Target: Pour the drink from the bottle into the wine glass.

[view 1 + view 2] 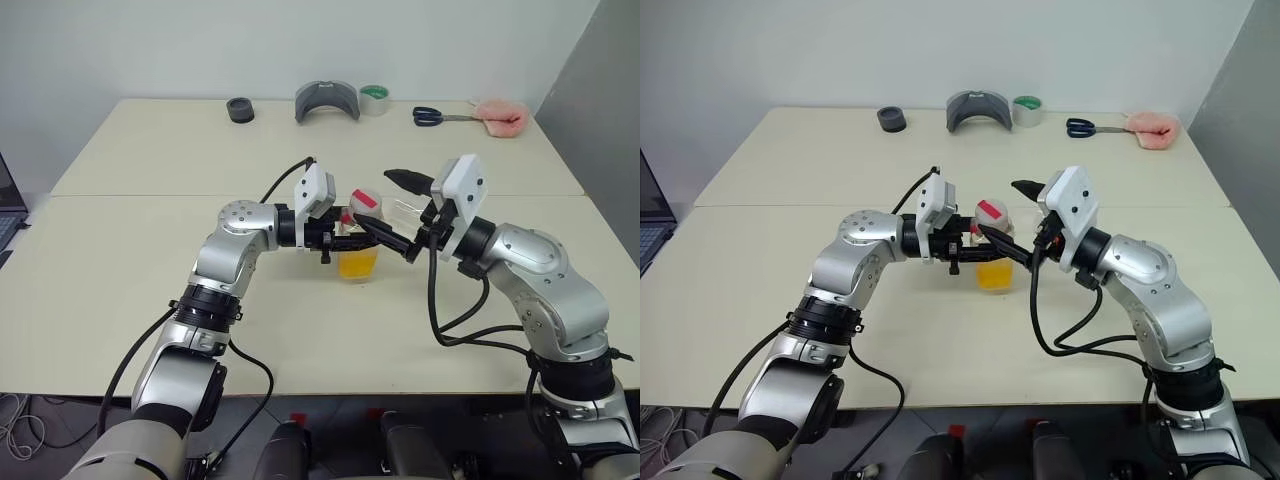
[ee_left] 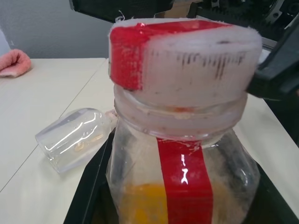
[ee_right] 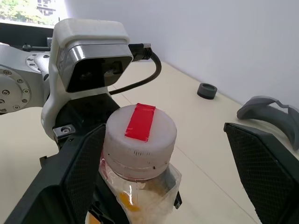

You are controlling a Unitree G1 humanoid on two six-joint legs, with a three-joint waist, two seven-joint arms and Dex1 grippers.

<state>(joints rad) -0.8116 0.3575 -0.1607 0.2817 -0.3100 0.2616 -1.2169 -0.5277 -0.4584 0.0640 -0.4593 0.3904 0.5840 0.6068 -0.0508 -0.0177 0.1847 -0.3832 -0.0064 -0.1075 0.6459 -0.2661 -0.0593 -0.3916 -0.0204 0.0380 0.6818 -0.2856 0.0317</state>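
Table (image 1: 120, 300): pale cream top; bears every item listed but the grippers and the held bottle with its drink; items given from the robot's left to its right, with the bottle as landmark.
Black ring (image 1: 240, 110): small dark cylinder at the far edge, far behind the bottle and to its left.
Grey curved holder (image 1: 327, 100): at the far edge, directly behind the bottle; no lettering readable.
Tape roll (image 1: 375, 99): green-tinted roll touching or just beside the grey holder, on its right.
Left gripper (image 1: 340, 238): fingers pressed together on the bottle's body, pinching it from the left; gripper lies level, pointing right.
Bottle (image 2: 182, 154): clear plastic, upright, held near the table's centre; white cap (image 3: 139, 135) with a strip of red tape across its top and down one side; a red vertical strip runs down the body; no brand name or writing readable, only faint dark tick marks on the cap's rim.
Drink (image 1: 358, 264): orange-yellow liquid filling the bottle's lower part.
Wine glass (image 2: 74, 142): clear, lying on its side on the table just behind the bottle; stem hidden.
Right gripper (image 3: 173, 172): fingers spread wide, one either side of the cap; the near finger (image 3: 84, 168) sits just beside the cap, contact uncertain; the other stands well apart.
Scissors (image 1: 432, 116): dark blue handles, far right of the bottle at the far edge.
Pink cloth (image 1: 500, 117): beside the scissors, furthest right.
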